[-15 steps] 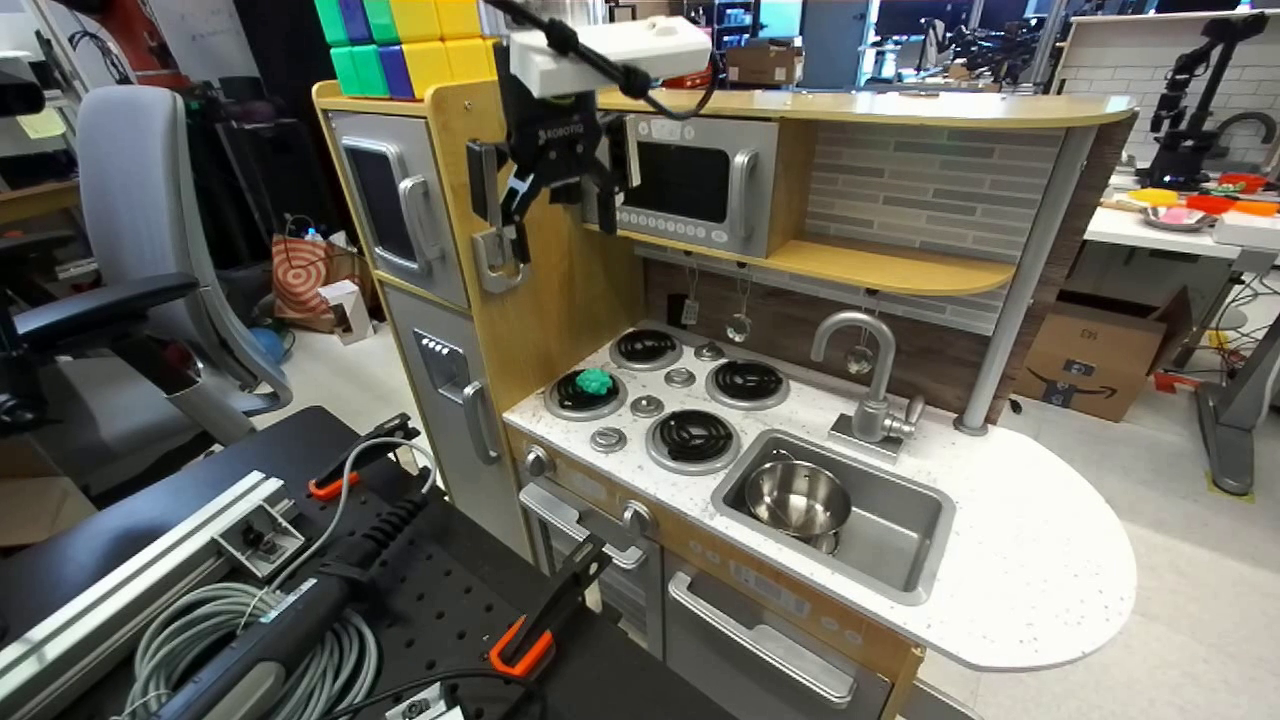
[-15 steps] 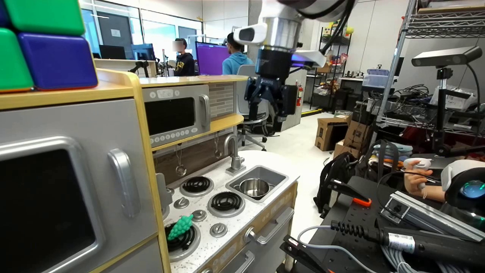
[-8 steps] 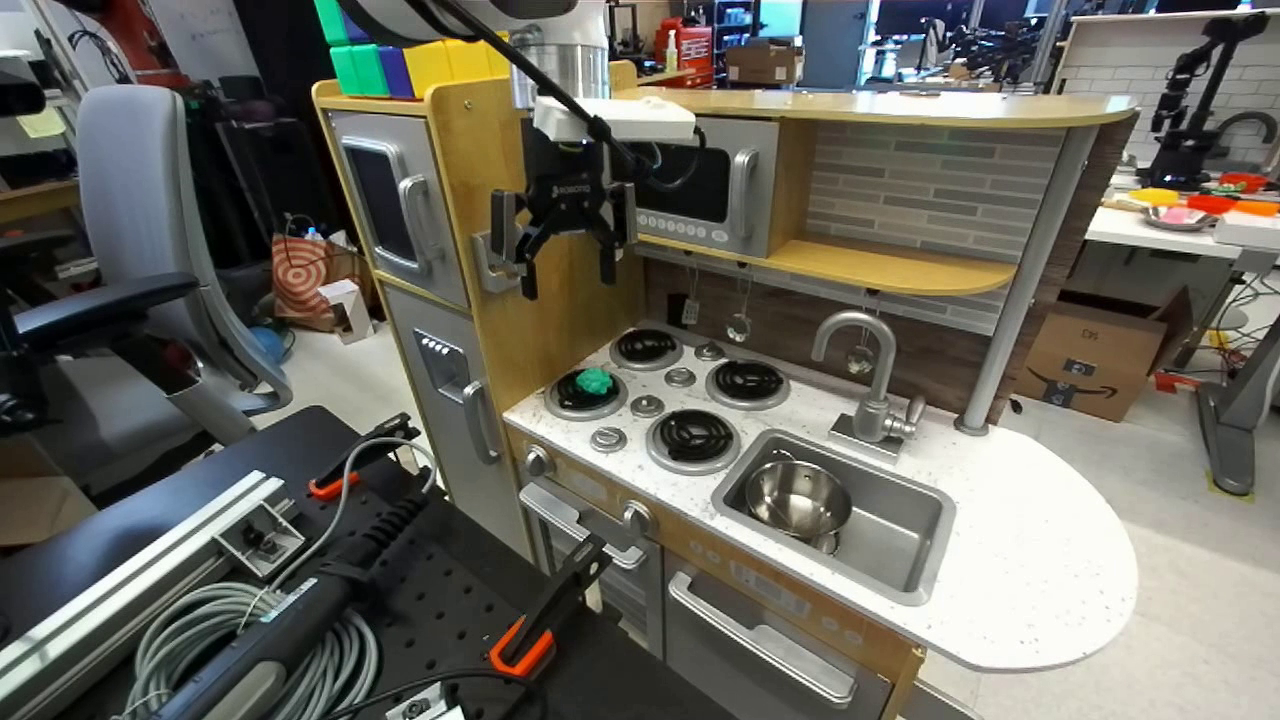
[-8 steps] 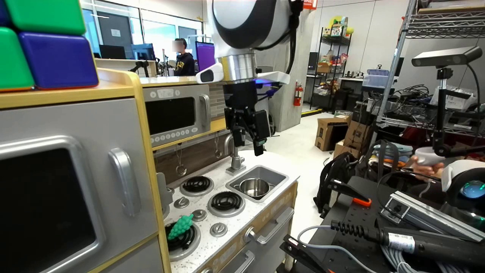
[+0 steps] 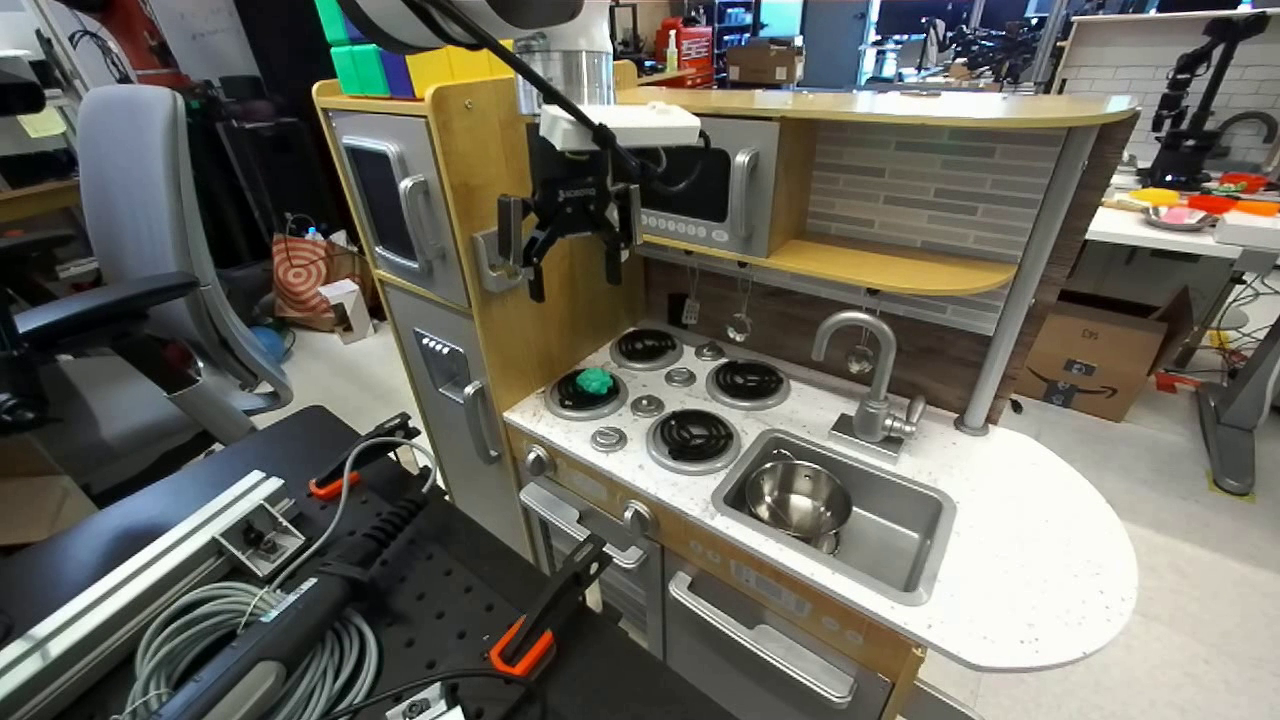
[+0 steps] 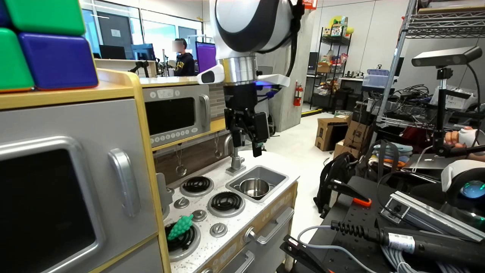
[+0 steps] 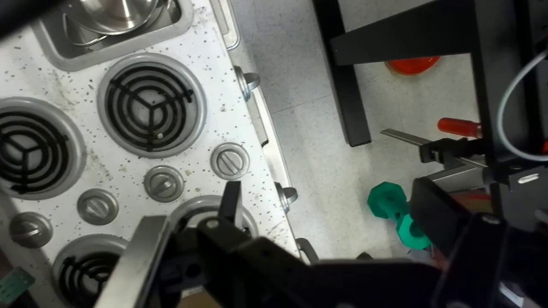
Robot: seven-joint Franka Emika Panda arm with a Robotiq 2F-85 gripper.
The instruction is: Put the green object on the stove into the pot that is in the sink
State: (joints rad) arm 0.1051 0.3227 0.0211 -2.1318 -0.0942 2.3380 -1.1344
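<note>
In an exterior view, open air separates the pincer (image 5: pixel 575 278) from the green toy grape bunch (image 5: pixel 594 381) at its 6 o'clock. A wooden panel (image 5: pixel 560 335) walls off the bunch's 11 o'clock; the microwave (image 5: pixel 710 200) hangs at 1 o'clock. From the bunch toward 4 o'clock, a low knob (image 5: pixel 647 405) and a burner (image 5: pixel 693 437) lie before the open-topped pot (image 5: pixel 798 497). The faucet (image 5: pixel 880 388) stands at the pot's 1 o'clock.

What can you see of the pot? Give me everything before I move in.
The pot looks like polished silver metal: round, open-topped, with two thin looped handles on opposite sides. It sits, apparently upright, in the sink, at the end nearest the stove. Only reflections show inside. Its underside is hidden but seems to rest on the sink's floor; whether it touches the walls, I can't tell. The tool hangs apart, higher up.
</note>
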